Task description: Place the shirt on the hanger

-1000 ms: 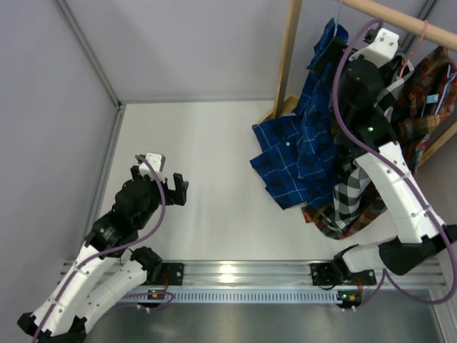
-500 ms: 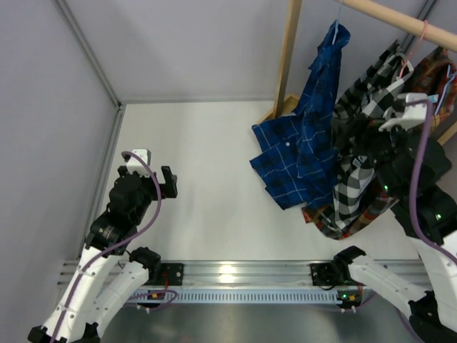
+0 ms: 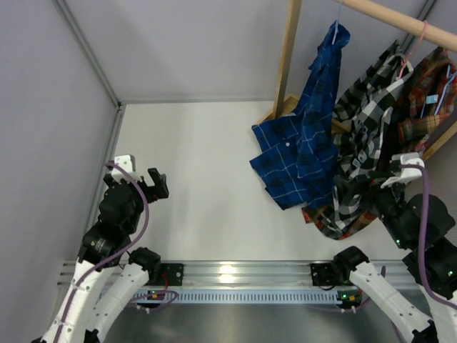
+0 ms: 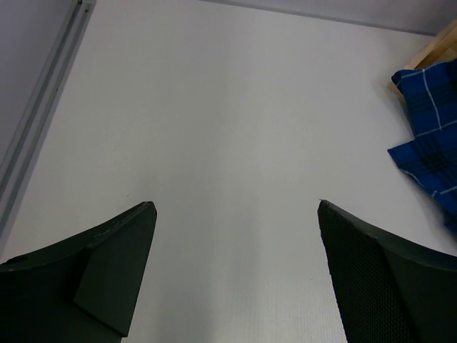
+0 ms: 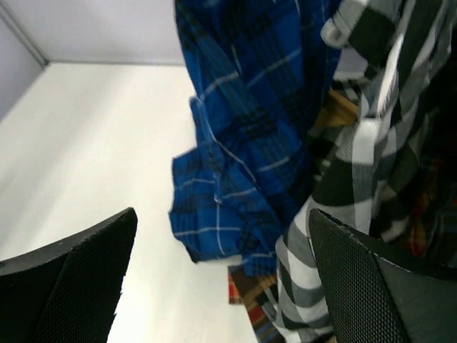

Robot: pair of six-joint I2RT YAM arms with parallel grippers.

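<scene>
Hanging blue plaid shirt: draped from the hanger on the wooden rail, lower part spread on the table.
Left gripper: jaws held wide, nothing gripped.
Right gripper: jaws held wide, nothing gripped.

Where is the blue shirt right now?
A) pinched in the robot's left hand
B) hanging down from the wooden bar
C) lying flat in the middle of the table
B: the blue shirt hangs down from the wooden bar, and the left gripper is open with nothing between its fingers.
</scene>
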